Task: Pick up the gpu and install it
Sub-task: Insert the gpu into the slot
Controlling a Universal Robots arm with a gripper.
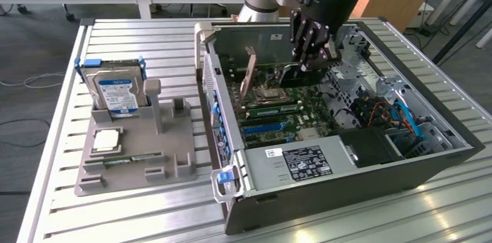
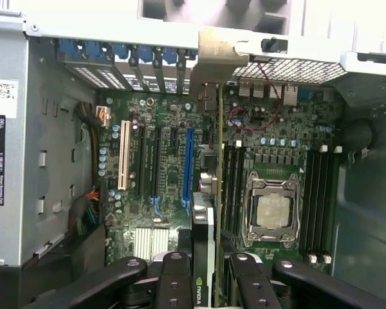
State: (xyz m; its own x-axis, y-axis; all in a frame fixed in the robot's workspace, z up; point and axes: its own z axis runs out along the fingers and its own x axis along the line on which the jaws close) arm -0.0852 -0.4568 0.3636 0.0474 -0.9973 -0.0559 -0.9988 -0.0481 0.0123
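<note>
Holding gpu (image 2: 206, 238) on edge in half-closed jaws; lying parallel to slots (image 2: 188, 167) (far end toward case (image 2: 45, 129) rear).

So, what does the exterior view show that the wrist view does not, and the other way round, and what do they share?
Exterior view: the hard drive standing in the grey tray on the slatted table, beside the open case. Wrist view: a small logo on the gpu, and the white slot. Shared: the gpu held upright above the motherboard, the CPU socket and the gripper above the board.
</note>
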